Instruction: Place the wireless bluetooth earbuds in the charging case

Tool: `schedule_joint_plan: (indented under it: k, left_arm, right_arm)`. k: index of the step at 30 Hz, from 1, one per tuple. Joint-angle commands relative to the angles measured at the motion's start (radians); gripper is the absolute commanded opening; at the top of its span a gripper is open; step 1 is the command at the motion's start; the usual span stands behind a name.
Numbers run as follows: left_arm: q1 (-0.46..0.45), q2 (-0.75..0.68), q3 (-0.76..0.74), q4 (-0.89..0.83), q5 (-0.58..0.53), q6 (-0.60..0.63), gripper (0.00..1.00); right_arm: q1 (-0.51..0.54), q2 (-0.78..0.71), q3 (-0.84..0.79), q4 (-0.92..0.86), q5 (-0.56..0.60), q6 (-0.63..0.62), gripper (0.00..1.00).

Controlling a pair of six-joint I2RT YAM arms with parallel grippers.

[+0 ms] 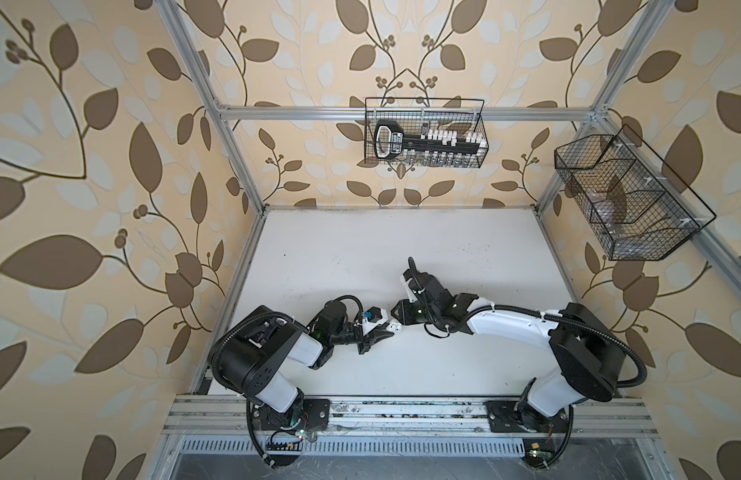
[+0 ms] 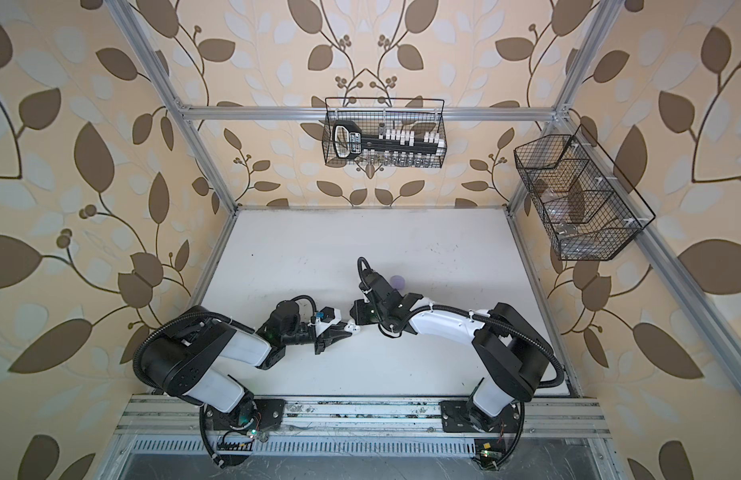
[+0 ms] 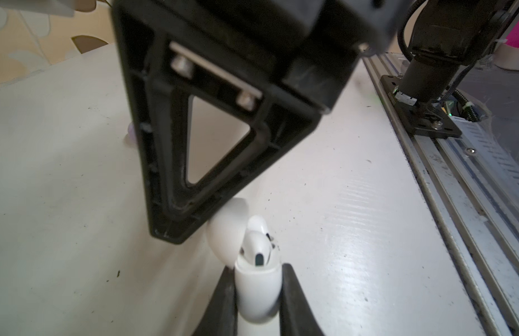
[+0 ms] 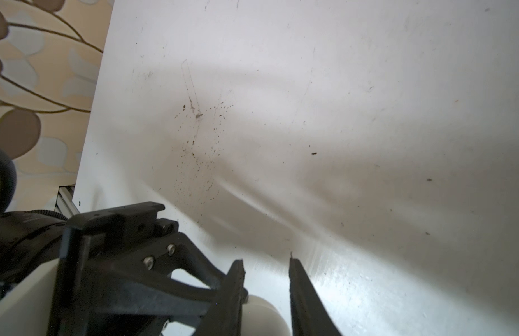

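Charging case (image 3: 256, 291) well inside table (image 3: 63, 203) edges

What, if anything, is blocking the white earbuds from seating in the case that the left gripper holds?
Nothing visible does. Both white earbuds already sit in the open white charging case, clamped in the left gripper. The right gripper is beside the lid, not over the opening.

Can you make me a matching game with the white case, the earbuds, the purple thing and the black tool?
1 white charging case
2 white earbuds
3 lavender round case
4 black-handled tool

A in the wire basket
B on the table
C in the left gripper
D inside the open case

Pairs: 1-C, 2-D, 3-B, 4-A.
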Motion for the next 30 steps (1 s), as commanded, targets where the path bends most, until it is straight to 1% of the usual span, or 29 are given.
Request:
schedule_joint_plan:
  k: [1,9,11,13,16,22,25,30]
  left_arm:
    - [-0.002,-0.026,0.011,0.087,-0.026,-0.009,0.14]
    - [-0.003,-0.026,0.011,0.091,-0.029,-0.010,0.15]
    - [-0.002,-0.026,0.012,0.088,-0.029,-0.010,0.14]
    - [-0.003,-0.024,0.012,0.087,-0.030,-0.010,0.14]
    - [-0.001,-0.023,0.015,0.085,-0.036,-0.015,0.14]
    - [-0.001,-0.025,0.022,0.086,-0.063,-0.040,0.14]
    - [0.000,-0.026,0.047,0.045,-0.065,-0.055,0.15]
    - [0.000,-0.029,0.077,-0.010,-0.092,-0.075,0.14]
  right_arm:
    - [0.024,-0.017,-0.031,-0.040,-0.027,0.016,0.28]
    - [0.021,-0.041,-0.035,-0.054,-0.012,0.017,0.28]
    - [0.019,-0.057,-0.038,-0.056,0.000,0.018,0.28]
    - [0.015,-0.086,-0.044,-0.062,0.036,0.026,0.28]
    - [0.012,-0.159,-0.059,-0.082,0.109,0.025,0.32]
    - [0.010,-0.342,-0.098,-0.184,0.261,0.003,0.45]
    - [-0.005,-0.426,-0.151,-0.198,0.289,-0.003,0.49]
    - [-0.035,-0.517,-0.218,-0.228,0.335,-0.023,0.53]
